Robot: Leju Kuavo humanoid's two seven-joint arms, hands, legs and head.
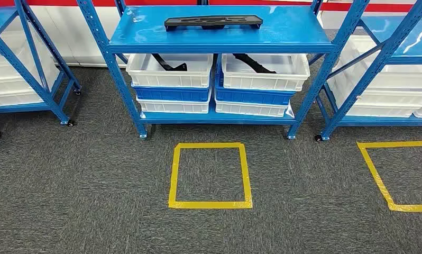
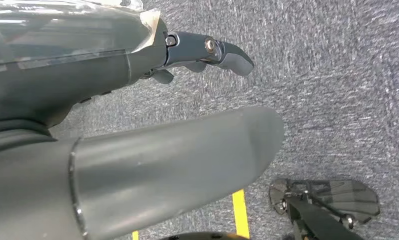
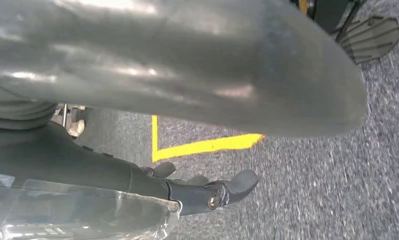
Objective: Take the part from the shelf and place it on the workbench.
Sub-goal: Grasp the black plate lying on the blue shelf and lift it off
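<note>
The part (image 1: 213, 22), a long flat black piece, lay alone on the top board of the middle blue shelf (image 1: 304, 37), around that board's middle from front to back and about midway between its side edges. Lying bare on the top, not down in a bin, it looked easy to reach from the front.

Below it, two white bins (image 1: 169, 76) sat side by side on the lower level, each stacked on a blue bin (image 1: 172, 94) and another white one, with dark pieces showing inside the top two. They seemed to be spare stock, not the thing to fetch.

On the grey carpet (image 1: 92, 201) in front of the shelf a square of yellow tape (image 1: 210, 175) marked what was probably a standing spot, squared up with the shelf's front edge. A second taped square (image 1: 381, 180) faced the neighbouring shelf.

Both arms hung down over the carpet. The left hand (image 2: 137, 150) held nothing, its fingers (image 2: 222, 50) stretched out loosely. The right hand (image 3: 177, 65) was likewise empty, fingers (image 3: 232, 187) apart and relaxed. By my judgement the task had not begun: the part was untouched, and the robot needed to come nearer first.
</note>
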